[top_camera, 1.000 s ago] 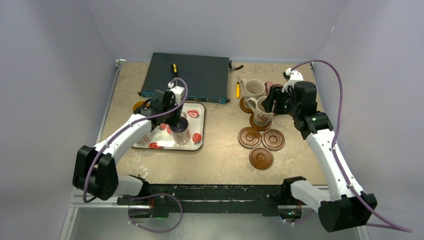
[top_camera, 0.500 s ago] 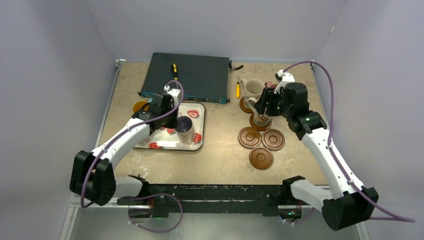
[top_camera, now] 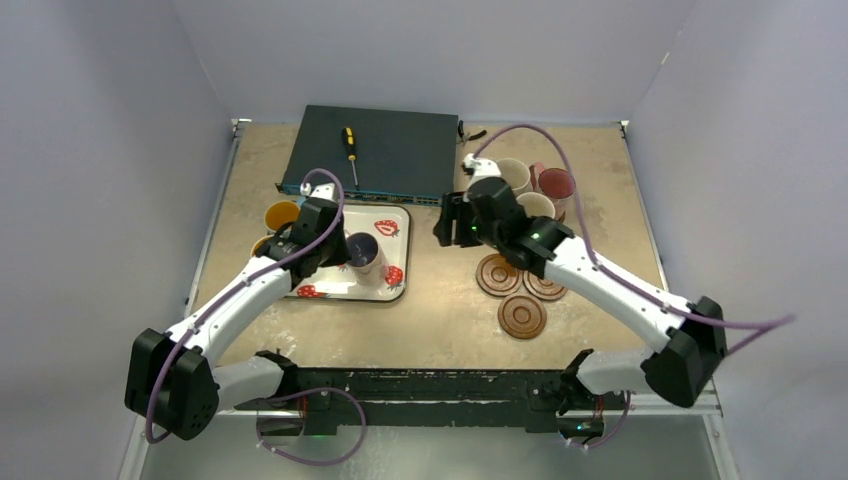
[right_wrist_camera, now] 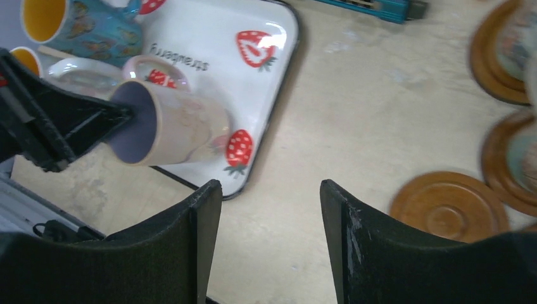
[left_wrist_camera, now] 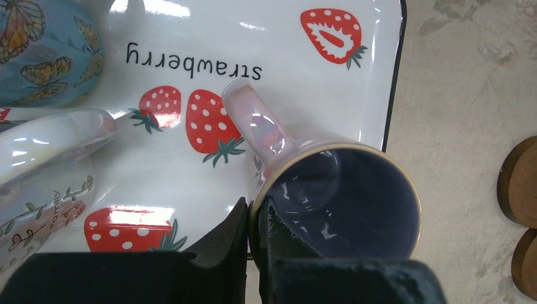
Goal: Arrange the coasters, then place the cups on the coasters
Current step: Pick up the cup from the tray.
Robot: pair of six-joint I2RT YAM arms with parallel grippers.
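Note:
My left gripper [left_wrist_camera: 256, 208] is shut on the rim of the purple-inside cup [left_wrist_camera: 342, 199], one finger inside and one outside. That cup [top_camera: 366, 252] is over the right part of the strawberry tray [top_camera: 392, 214]; whether it is raised I cannot tell. My right gripper [right_wrist_camera: 271, 190] hangs open and empty above bare table between the tray and the coasters [top_camera: 522, 316]. Three bare coasters lie together at the right. Behind them stand two cream cups [top_camera: 512, 172] and a red-pink-inside cup [top_camera: 557, 185], on coasters. A blue cup [top_camera: 282, 214] and another orange-inside cup [top_camera: 262, 244] are on the left part of the tray.
A dark network switch [top_camera: 390, 150] lies at the back with a yellow-and-black screwdriver [top_camera: 349, 141] on it. Pliers [top_camera: 471, 134] lie beside it. Grey walls close in the table on three sides. The right arm [top_camera: 590, 270] reaches across over the bare coasters.
My left gripper has shut on the purple-inside cup's rim. The right gripper has moved away from the cream cup on its coaster and swung left to the table's middle.

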